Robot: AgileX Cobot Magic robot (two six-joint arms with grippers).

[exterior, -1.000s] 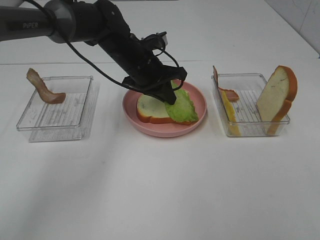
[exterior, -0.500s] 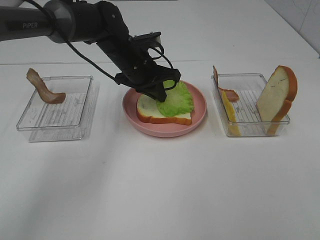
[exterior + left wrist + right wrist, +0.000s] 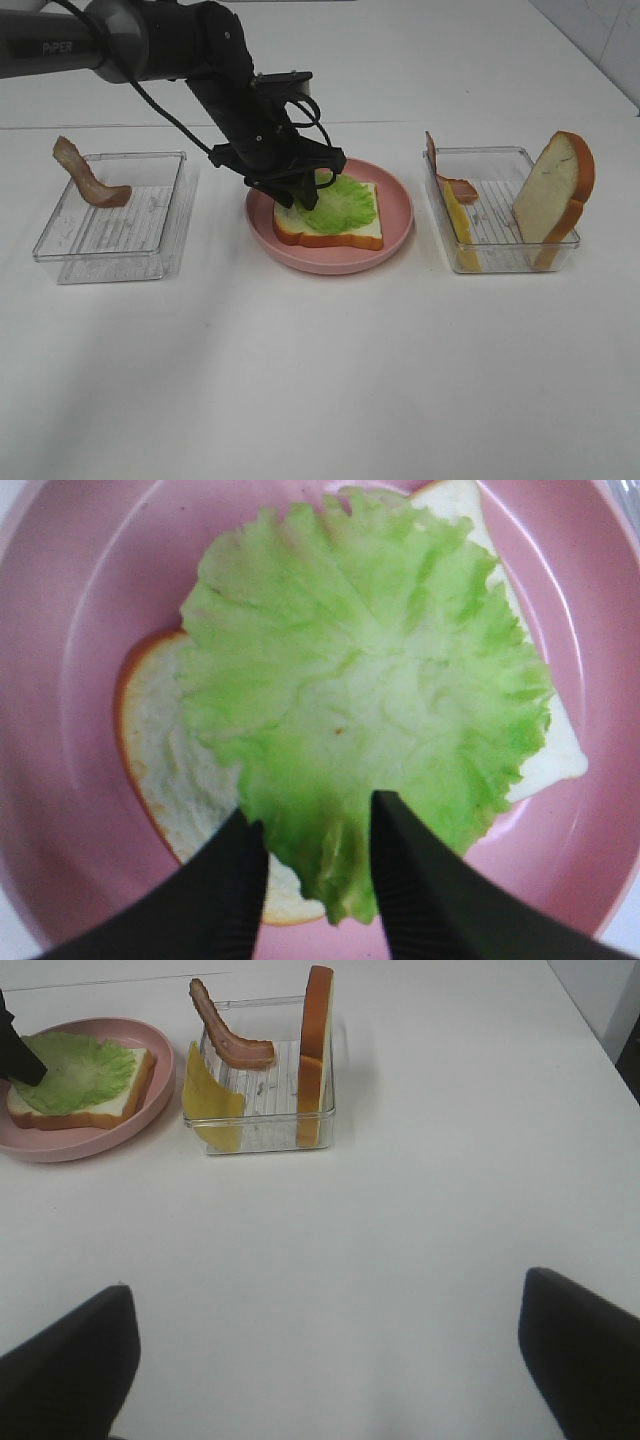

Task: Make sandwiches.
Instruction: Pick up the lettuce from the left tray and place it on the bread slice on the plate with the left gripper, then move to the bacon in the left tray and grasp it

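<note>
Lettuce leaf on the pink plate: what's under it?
Under the lettuce leaf lies one white bread slice, its crust and corners showing, on the pink plate. Anything between leaf and bread is covered.

Bread slice (image 3: pixel 325 232) flat, mid-counter toward far edge, white w/ orange-brown crust. Green lettuce leaf (image 3: pixel 340 203) spread flat on top, ruffled edge. 2nd bread slice (image 3: pixel 553 195) upright on edge toward right edge; yellow cheese (image 3: pixel 458 225) and bacon strip (image 3: pixel 448 178) leaning nearby. Another bacon strip (image 3: pixel 88 175) toward left edge.
</note>
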